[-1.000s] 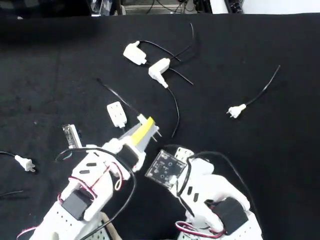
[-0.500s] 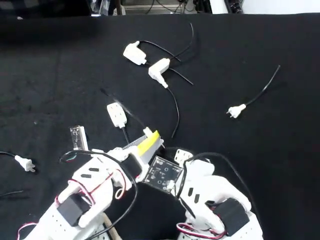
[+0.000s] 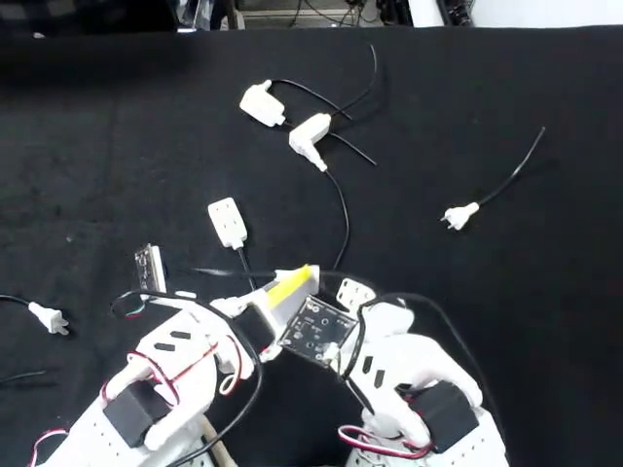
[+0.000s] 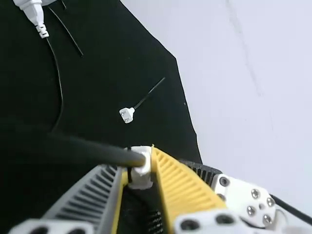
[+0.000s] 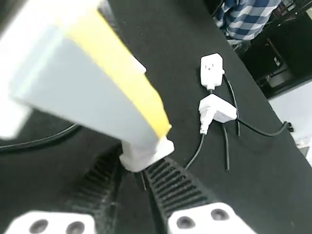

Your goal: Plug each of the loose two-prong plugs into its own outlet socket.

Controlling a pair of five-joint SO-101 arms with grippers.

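A small white two-prong plug (image 4: 139,163) sat clamped between the fingers of the left end effector (image 4: 140,170), its black cord running off to one side. On the black bench (image 3: 506,321), a flat white socket (image 3: 227,222) lay near the middle with its cord trailing toward the arms. Farther back lay a second socket (image 3: 261,103) and, just beside it, another socket with a plug (image 3: 311,134) already in it, their cords crossing. A loose plug (image 3: 459,215) lay well apart to the right, and another plug (image 3: 49,317) at the left edge.

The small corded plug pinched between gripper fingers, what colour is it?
White plug; left wrist view shows best.
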